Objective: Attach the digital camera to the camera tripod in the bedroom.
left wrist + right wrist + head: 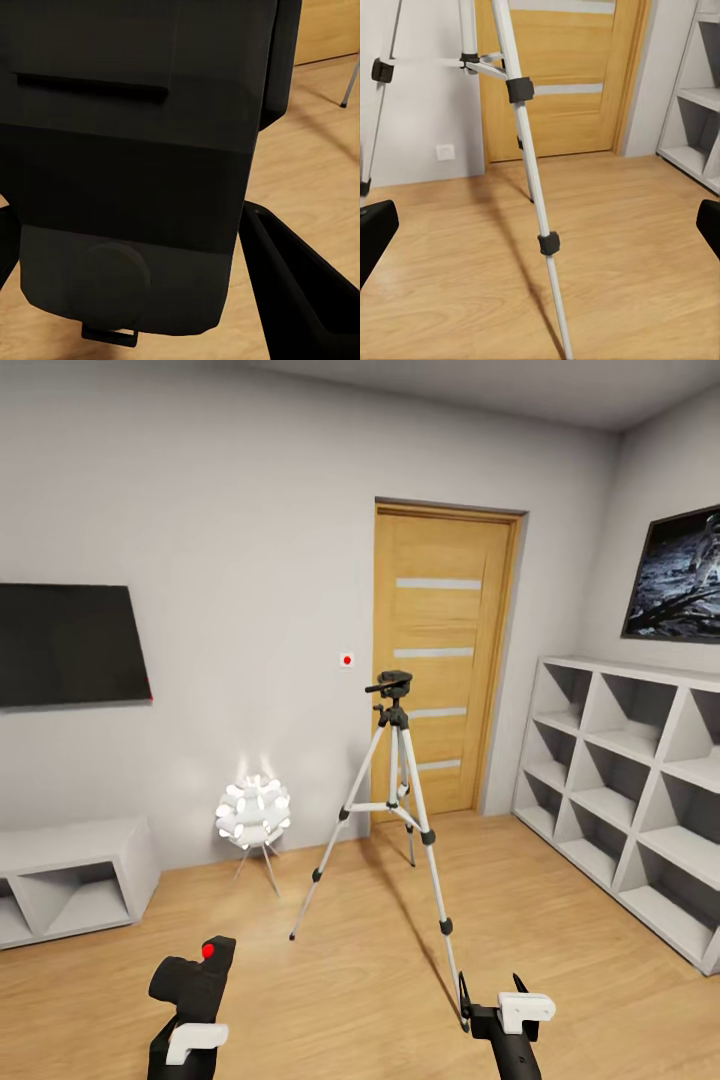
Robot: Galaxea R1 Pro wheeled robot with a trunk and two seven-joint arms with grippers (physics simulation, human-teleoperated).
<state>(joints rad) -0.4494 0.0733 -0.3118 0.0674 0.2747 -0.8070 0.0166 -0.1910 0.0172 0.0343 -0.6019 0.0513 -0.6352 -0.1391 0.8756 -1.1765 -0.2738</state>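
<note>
Left gripper (196, 1010) is clamped on the digital camera (195, 978), holding it up low at the left of the head view, red button on top. In the left wrist view the camera's black body (135, 165) sits right up against the lens, w/ one dark gripper finger (300, 292) alongside it.

Right gripper (492, 993) is spread wide w/ nothing in it (in the right wrist view its two finger tips sit at opposite edges, e.g. (375, 232), wood floor between them). It hangs low at the right of the head view, just beside the foot of the nearest tripod leg.

The camera tripod (397, 800) stands upright on the light wood floor (350, 920) in the middle of the room, in front of the wooden door (440, 660), legs splayed, black pan head on top w/ its handle sticking out to one side. Nothing is mounted on the head. Right wrist cam looks straight at the nearest leg (529, 172) and its black joints.

Other stuff: small white spiky lamp (253, 812) left of the tripod near the wall, dark TV (70, 645) on the wall above a low grey unit (75, 880), white cubby shelves (630, 790) along the right wall, a framed picture (680, 575) above them.
</note>
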